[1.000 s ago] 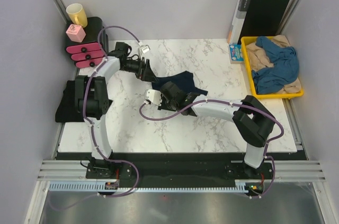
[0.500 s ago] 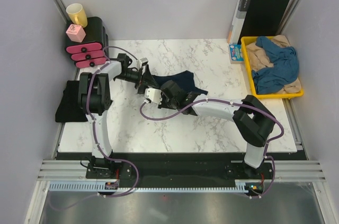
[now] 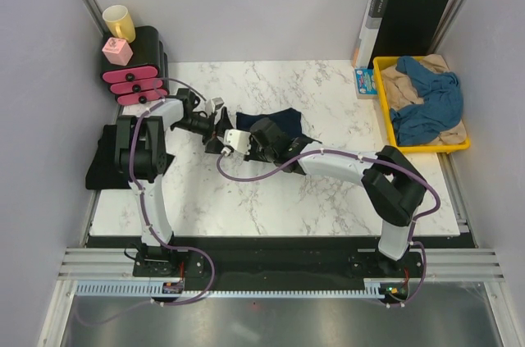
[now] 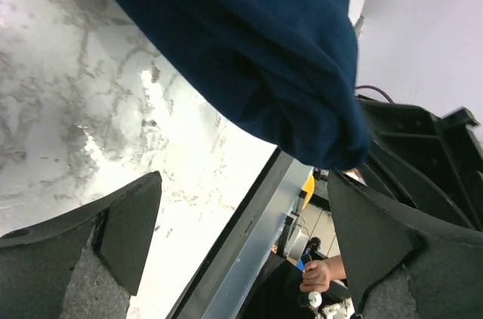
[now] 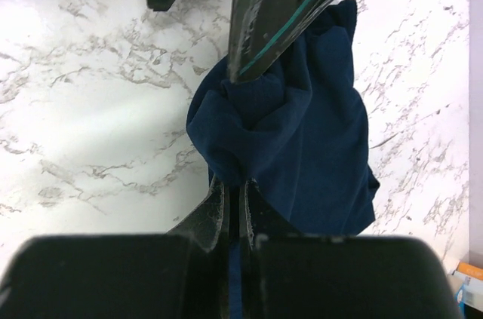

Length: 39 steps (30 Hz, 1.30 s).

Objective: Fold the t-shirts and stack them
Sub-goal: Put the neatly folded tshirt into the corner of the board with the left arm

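Note:
A dark navy t-shirt (image 3: 279,121) hangs bunched over the marble table (image 3: 328,199) near its middle. My right gripper (image 3: 254,132) is shut on a fold at the shirt's left end; in the right wrist view its fingertips (image 5: 240,183) pinch the navy cloth (image 5: 302,130). My left gripper (image 3: 221,127) stands open just left of that grip, its fingers (image 4: 113,236) wide apart with nothing between them and the navy shirt (image 4: 249,47) just past their tips. A medium-blue t-shirt (image 3: 431,101) and a beige one (image 3: 406,83) lie crumpled in the yellow tray (image 3: 380,101).
A black orange-edged folder (image 3: 406,23) leans on the back wall behind the tray. A pink and black stand (image 3: 135,84) with a yellow mug (image 3: 119,23) and a pink cube (image 3: 117,52) fills the back left corner. Dark folded cloth (image 3: 102,162) lies on the table's left edge.
My left gripper has swung toward me and closer to the right gripper, staying open. The right gripper has shifted a little to the back left with the navy shirt.

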Each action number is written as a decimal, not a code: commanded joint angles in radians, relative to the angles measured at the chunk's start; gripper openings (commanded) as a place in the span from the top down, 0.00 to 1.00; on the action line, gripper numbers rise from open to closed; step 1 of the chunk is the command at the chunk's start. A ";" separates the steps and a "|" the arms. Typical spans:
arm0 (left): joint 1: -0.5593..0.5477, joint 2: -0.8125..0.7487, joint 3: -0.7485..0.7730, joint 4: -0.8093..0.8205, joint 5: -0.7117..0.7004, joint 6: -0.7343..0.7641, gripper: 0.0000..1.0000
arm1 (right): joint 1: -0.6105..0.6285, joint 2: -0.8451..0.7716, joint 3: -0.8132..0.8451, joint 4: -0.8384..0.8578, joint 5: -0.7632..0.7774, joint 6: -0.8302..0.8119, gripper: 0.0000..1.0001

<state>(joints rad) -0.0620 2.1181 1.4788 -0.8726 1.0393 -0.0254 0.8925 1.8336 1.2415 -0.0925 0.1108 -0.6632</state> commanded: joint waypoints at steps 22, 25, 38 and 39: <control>-0.009 -0.026 -0.055 0.426 0.018 -0.404 0.00 | 0.002 0.015 0.039 0.045 -0.026 0.013 1.00; -0.012 -0.069 -0.080 0.471 0.047 -0.430 0.00 | 0.002 0.019 0.039 0.045 -0.023 0.014 1.00; -0.036 -0.014 -0.121 0.546 0.022 -0.505 0.01 | 0.006 0.049 0.081 0.046 -0.023 0.013 1.00; -0.039 -0.012 -0.126 0.549 0.019 -0.510 0.00 | 0.006 0.049 0.082 0.043 -0.023 0.010 1.00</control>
<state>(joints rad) -0.0872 2.0956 1.3685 -0.3630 1.0523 -0.4789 0.8951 1.8793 1.2690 -0.0822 0.0971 -0.6655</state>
